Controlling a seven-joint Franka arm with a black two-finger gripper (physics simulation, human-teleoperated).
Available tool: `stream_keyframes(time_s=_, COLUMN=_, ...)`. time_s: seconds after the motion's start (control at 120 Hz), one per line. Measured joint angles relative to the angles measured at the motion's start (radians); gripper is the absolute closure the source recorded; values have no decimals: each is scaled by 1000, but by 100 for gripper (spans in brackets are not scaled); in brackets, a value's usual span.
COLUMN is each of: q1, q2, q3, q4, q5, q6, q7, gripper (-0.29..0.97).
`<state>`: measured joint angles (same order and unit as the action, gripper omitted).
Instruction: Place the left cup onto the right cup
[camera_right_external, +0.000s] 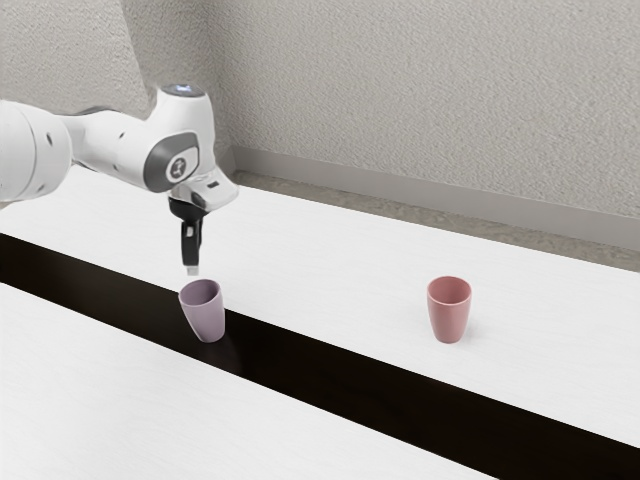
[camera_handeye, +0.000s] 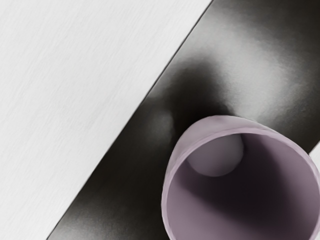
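Gripper (camera_right_external: 192, 266) hangs just above purple cup (camera_right_external: 203, 310) rim, apart from it; released or clenched, can't tell. Purple cup (camera_handeye: 240, 185) stands on dark stripe (camera_right_external: 330, 372). Pink cup (camera_right_external: 448, 308) is well apart, toward the exterior view's right.

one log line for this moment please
phase: approach | gripper: just above purple cup rim | purple cup: on dark stripe | pink cup: upright on white tabletop, apart | stack: not yet done
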<state>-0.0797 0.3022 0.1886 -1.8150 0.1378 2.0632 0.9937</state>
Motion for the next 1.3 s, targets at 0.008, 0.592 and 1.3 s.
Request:
stream_keyframes(time_s=0.008, q1=1, q2=2, q3=0, q4=0, q5=0, q6=2, q7=1, gripper=0)
stream_keyframes(time_s=0.592, q1=4, q2=109, q3=-6, q4=3, q5=-11, q6=96, q7=36, gripper=5)
stream_keyframes(time_s=1.3, q1=0, q2=102, q3=-32, q4=-29, q5=-97, q6=113, q7=41, gripper=70)
